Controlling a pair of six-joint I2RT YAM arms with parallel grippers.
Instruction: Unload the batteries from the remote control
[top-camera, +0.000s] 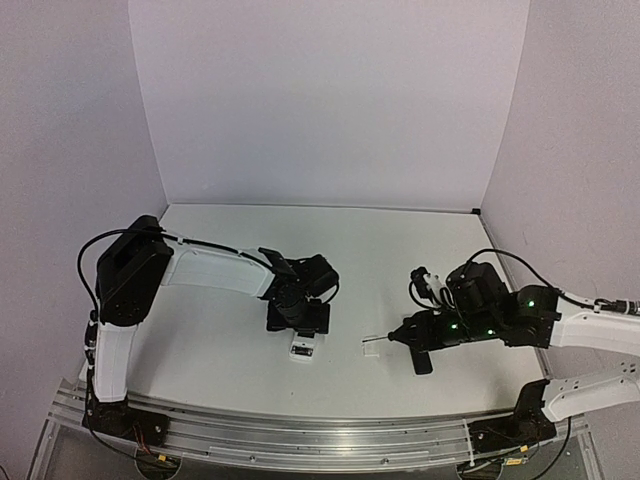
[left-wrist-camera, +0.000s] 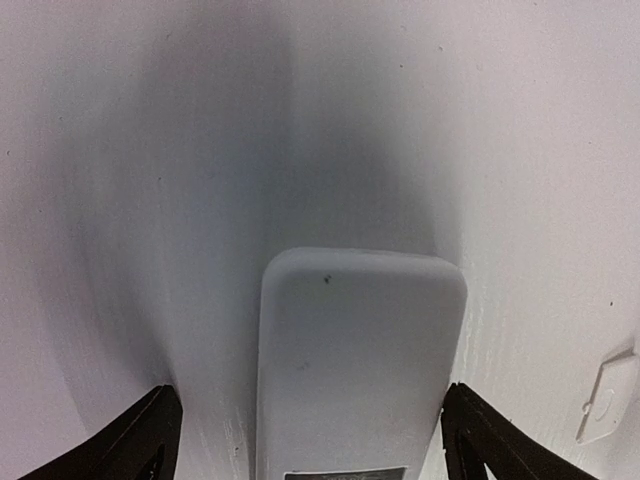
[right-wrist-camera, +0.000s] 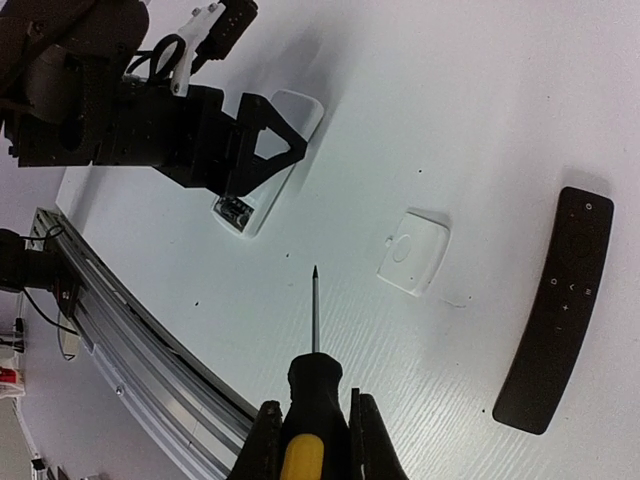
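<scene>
Straddling white remote (left-wrist-camera: 355, 360), left gripper (left-wrist-camera: 311, 392) is closing to grip it on table (top-camera: 200, 350); not yet clamped. Right gripper (right-wrist-camera: 316, 440) clenched on screwdriver (right-wrist-camera: 314, 375), tip aimed toward open bay, likely for prying. Batteries (right-wrist-camera: 237, 210) seemingly inside bay. Cover (right-wrist-camera: 413, 250) lies aside.

One screwdriver (right-wrist-camera: 312, 385), black-and-yellow handle, thin dark shaft pointing out over the white table (right-wrist-camera: 480, 90). Small white square cover (right-wrist-camera: 414, 252) with a round mark, flat on the table near the shaft tip; long black remote (right-wrist-camera: 555, 310), buttons up, well apart from it. Aluminium rail (top-camera: 300, 425) along the near table edge.
</scene>
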